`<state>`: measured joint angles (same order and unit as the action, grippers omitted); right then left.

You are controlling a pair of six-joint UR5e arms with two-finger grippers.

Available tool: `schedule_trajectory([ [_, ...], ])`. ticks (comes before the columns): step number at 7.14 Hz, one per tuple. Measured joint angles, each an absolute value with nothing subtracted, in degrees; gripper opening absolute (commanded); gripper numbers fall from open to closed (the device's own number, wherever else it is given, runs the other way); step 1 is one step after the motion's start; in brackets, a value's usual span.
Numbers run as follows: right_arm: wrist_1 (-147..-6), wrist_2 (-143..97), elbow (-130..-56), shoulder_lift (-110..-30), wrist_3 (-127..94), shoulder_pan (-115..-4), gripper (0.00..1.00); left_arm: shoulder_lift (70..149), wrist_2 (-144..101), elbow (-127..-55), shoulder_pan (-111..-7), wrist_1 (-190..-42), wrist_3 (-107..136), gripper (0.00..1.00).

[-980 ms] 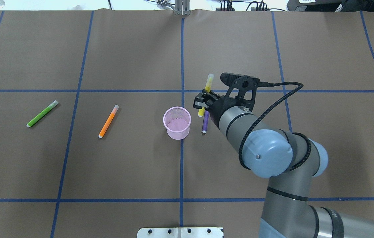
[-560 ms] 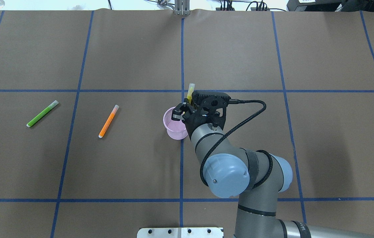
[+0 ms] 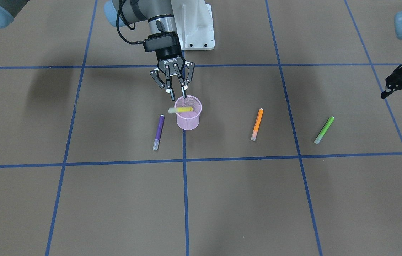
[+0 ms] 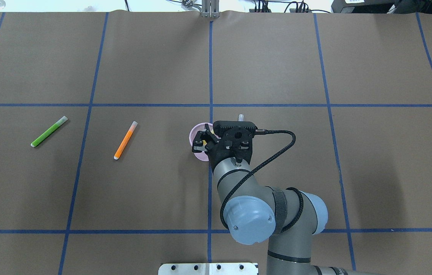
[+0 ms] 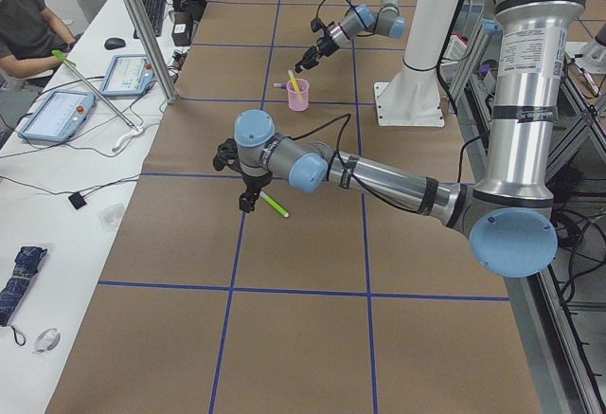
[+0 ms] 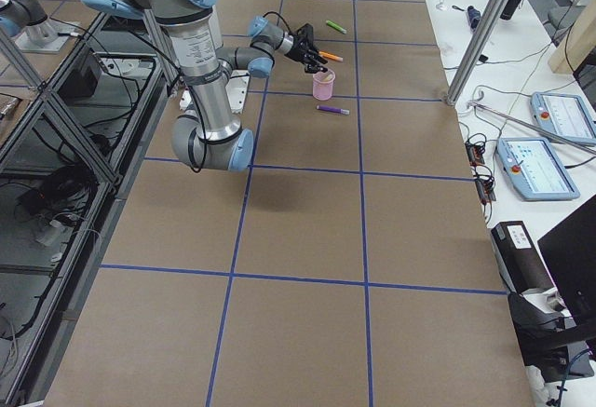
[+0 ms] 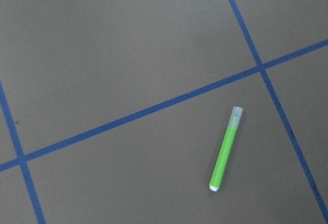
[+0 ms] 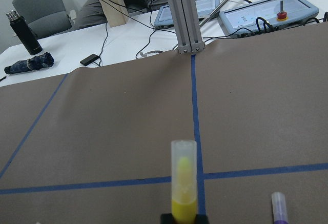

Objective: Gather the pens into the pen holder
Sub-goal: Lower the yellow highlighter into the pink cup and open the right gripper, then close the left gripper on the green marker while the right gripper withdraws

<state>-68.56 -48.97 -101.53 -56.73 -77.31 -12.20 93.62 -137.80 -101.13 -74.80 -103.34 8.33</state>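
Four fixed views, two wrist close-ups

Arm tubes: smooth silver-grey cylinders on the right arm [image 4: 235,179] and the left arm [image 5: 388,179].
Joint caps: pale blue round domes [image 4: 250,218], each with one small dark screw near its edge.
Joint seams: thin black rings between the segments.
Cable: a black braided cable [image 4: 282,133] plugged into the wrist, with a black strap [image 4: 279,204] around the elbow.
Camera housing: a black angular block [image 4: 235,130] on the right wrist.
Right end effector [image 3: 178,96]: black two-finger linkage with pale tips and white lettering on its body.
Left end effector [image 3: 397,101]: the same black linkage build.
Pedestal: a white column [image 3: 195,25] with small bolt holes along its foot.
Markings: dark printed text on the thick left upper arm tube.
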Motion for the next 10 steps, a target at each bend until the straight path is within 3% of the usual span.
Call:
schedule_trajectory([
  [4,-68.8,-60.4,-108.2,-59.5,-76.7,-18.0,0.99,102.2,-127.7,-95.7,-63.5,-101.8,11.1,0.95],
  [6,-68.8,-74.3,-112.7,-65.9,-76.6,-24.1,0.99,105.8,-126.9,-90.5,-58.1,-100.9,8.5,0.86],
  [9,-68.8,-83.7,-113.8,-71.4,-76.6,-28.7,0.99,107.7,-130.3,-85.6,-56.7,-100.1,3.1,0.71],
  [10,-68.8,-85.7,-113.8,-72.2,-76.6,-30.0,0.99,107.6,-130.4,-85.3,-56.4,-99.9,2.8,0.71],
])
